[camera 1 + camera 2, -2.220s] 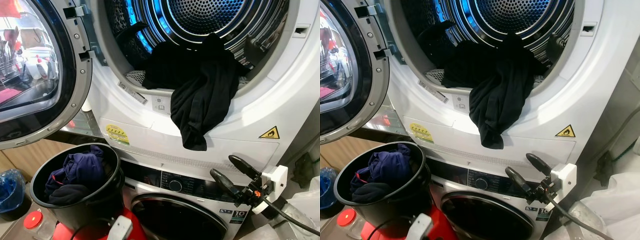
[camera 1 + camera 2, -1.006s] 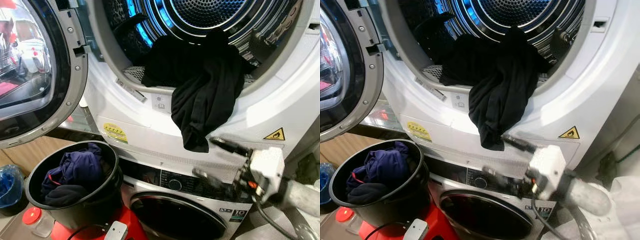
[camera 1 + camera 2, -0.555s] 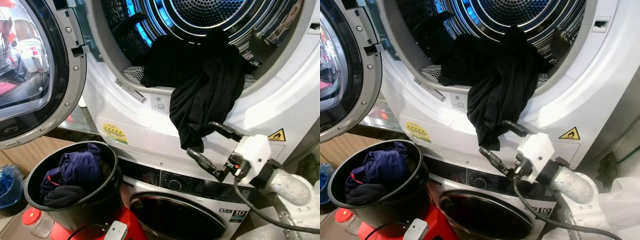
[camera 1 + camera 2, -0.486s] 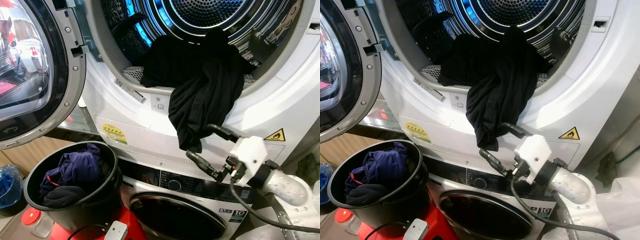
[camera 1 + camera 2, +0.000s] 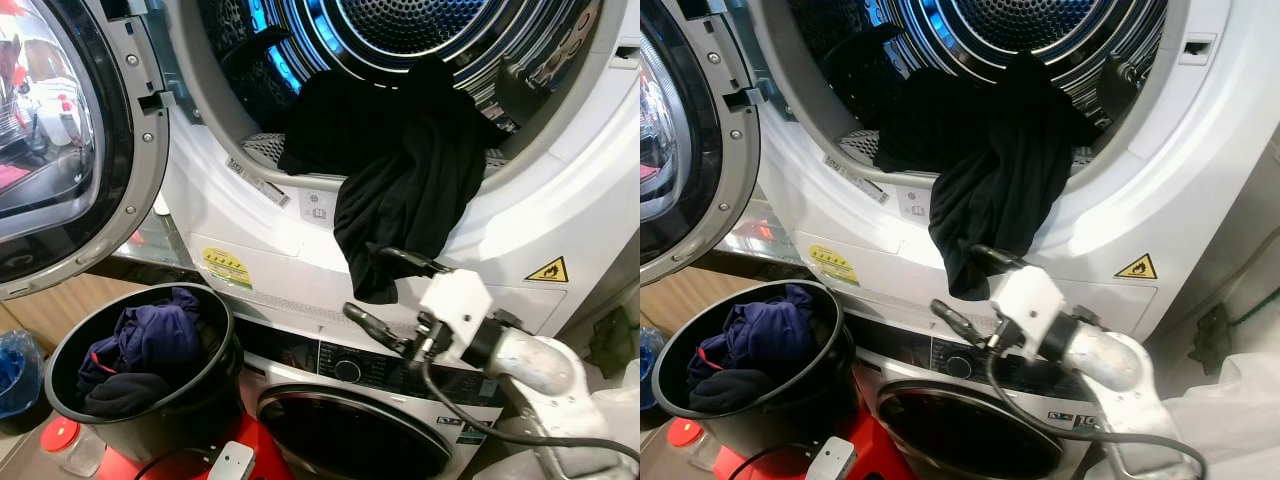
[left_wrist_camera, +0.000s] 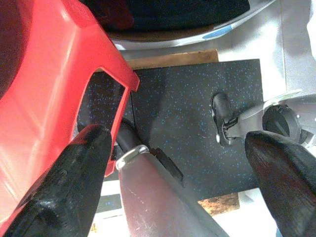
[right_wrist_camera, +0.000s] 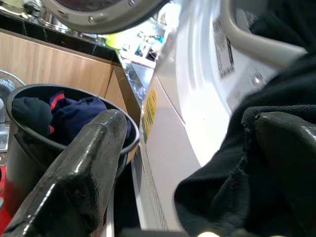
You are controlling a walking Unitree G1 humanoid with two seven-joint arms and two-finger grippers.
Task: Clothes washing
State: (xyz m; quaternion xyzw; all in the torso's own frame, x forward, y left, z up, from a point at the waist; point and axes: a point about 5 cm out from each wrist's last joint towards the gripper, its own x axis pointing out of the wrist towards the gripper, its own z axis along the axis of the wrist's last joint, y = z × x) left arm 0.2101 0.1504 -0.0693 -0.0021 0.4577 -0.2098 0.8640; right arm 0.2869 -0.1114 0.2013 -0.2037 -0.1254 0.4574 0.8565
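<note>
A: Right gripper (image 5: pixel 375 283): fingers spread wide, nothing clamped. Upper finger (image 5: pixel 405 262) against the hanging tail of the black garment (image 5: pixel 400 195), lower finger below and apart from the cloth, in front of the white panel between the two machines.

B: Confirmed in right wrist view: one pad (image 7: pixel 79 182) clear of the cloth, the other pad (image 7: pixel 291 163) right at the dark fabric (image 7: pixel 232 197). Whether actually pressing in, cannot tell.

A: Garment position: bunched on the lip of the upper drum (image 5: pixel 400 30), half inside, half draped over the door seal and down the white front. Drum lit blue, door (image 5: pixel 75 140) swung open to the robot's left.

B: Outward from there: yellow warning label (image 5: pixel 547 270) on the front to the right of the gripper; lower machine's control dial (image 5: pixel 348 371) beneath it.

A: Black bucket (image 5: pixel 190 395) at lower left, holding navy clothes (image 5: pixel 150 340) with a darker item in front. Red stool (image 6: pixel 44 98) under it.

B: Left gripper (image 6: pixel 177 182): pointed at the speckled floor mat (image 6: pixel 192 113) beside the red stool, fingers apart, holding nothing.
</note>
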